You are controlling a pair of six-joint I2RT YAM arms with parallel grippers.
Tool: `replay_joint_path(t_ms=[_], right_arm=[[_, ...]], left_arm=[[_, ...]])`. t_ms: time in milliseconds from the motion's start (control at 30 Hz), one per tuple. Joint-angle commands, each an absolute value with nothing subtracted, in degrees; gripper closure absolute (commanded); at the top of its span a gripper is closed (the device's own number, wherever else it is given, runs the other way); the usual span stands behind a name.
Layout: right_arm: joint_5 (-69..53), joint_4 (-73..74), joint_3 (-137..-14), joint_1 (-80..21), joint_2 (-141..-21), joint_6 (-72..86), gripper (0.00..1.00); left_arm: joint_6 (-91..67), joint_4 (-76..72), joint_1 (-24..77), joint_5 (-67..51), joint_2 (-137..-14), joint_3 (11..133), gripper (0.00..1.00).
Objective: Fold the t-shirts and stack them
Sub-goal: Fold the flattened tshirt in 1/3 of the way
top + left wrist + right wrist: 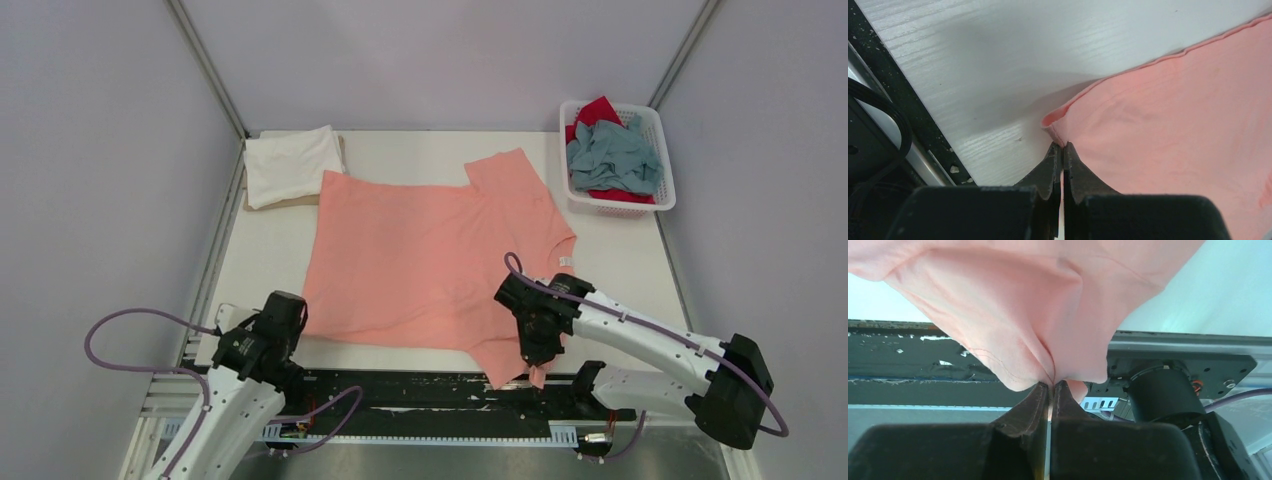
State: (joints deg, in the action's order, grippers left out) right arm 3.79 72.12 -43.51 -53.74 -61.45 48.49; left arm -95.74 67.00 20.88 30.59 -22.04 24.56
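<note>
On table (620, 250), middle to near edge: spread shirt (420, 260). Far left, just beside its far-left corner: folded shirt (290, 163), on board (285, 203). Far right: basket (665, 195), crumpled shirts (612, 155) in it. At spread shirt's near-left corner: left gripper (1063, 146), clamped on hem. At near-right sleeve, past table's near edge: right gripper (1052, 385), clamped on cloth.

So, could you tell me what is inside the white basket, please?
In the basket, a crumpled grey-blue t-shirt lies on a red t-shirt; anything beneath them is covered.
</note>
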Motion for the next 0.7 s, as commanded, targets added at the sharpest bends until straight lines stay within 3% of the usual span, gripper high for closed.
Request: replay_joint_path(t_ms=[0,233,667], right_arm=[[5.9,69.7,-48.3,-49.1,-63.3,41.4,1.0],[9.9,59.9,-54.2,-40.1,-65.2,34.4,1.0],[11.0,51.0,-60.8,-26.5,-73.1,26.6,1.0]], left_arm=[[-94.8,63.7,20.8,35.0,-25.9,26.4,1.0],[-84.3,46.3,20.8,36.2,-35.8,29.8,1.0],[-77.1,32.1,17.4,35.3,-59.3,38.0,1.0]])
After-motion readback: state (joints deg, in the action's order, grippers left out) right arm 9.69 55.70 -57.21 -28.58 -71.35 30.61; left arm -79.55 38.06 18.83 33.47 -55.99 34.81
